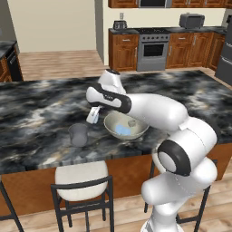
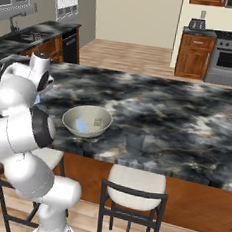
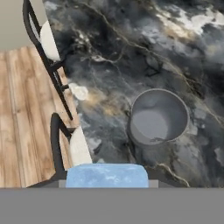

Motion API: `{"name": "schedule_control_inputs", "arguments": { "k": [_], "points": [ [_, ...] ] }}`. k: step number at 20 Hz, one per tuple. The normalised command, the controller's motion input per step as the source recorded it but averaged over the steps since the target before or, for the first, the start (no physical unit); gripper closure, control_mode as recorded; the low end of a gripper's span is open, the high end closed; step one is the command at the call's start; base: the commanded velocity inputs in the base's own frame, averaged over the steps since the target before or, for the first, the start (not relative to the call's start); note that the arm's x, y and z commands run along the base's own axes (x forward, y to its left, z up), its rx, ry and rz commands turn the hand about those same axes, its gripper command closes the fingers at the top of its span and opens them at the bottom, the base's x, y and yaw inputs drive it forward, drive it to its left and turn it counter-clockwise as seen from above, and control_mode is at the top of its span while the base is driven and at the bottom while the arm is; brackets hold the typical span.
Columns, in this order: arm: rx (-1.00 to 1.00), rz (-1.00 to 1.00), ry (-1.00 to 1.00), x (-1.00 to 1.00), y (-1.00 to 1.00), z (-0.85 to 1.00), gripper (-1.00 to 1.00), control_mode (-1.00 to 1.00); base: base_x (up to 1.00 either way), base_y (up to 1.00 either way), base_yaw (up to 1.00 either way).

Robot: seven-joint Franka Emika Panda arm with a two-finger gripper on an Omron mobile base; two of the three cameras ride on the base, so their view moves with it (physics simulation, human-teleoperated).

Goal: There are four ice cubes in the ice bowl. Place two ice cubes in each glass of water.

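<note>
Above the grey glass of water (image 3: 157, 117) on the bench (image 1: 41, 104), my end effector (image 1: 93, 115) grips one ice cube (image 3: 107, 176), apparently the first delivery, while the ice bowl (image 1: 141, 130) just beside it holds others.

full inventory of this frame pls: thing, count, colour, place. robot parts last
ice cubes: three seen, pale blue-white; two in the ice bowl, one between the gripper's jaws
ice bowl: one, beige-grey, near the counter's front edge
glass of water: two, grey translucent; one left of the bowl, one right of it
counter: one, dark marbled
stools: two seen, black frames with pale seats, in front of the counter
stove: one, steel, back wall
toaster: one, grey, back counter
gripper: one, shut on an ice cube, above the left glass
</note>
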Motion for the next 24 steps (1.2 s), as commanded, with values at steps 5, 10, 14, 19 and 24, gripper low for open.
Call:
{"name": "schedule_control_inputs", "arguments": {
  "k": [5,10,14,19,24],
  "points": [
    [0.0,0.01,0.08,0.24,0.15,-0.32,1.0,-1.0,0.0,0.0,0.0],
    [0.0,0.03,0.05,0.21,0.18,-0.34,1.0,-1.0,0.0,0.0,0.0],
    [0.0,0.01,0.01,0.25,0.18,-0.21,1.0,-1.0,0.0,0.0,0.0],
    [0.0,0.01,0.02,0.31,0.15,-0.18,1.0,-1.0,0.0,0.0,0.0],
    [0.0,0.0,0.05,0.37,0.17,-0.2,1.0,-1.0,0.0,0.0,0.0]
  ]
}}
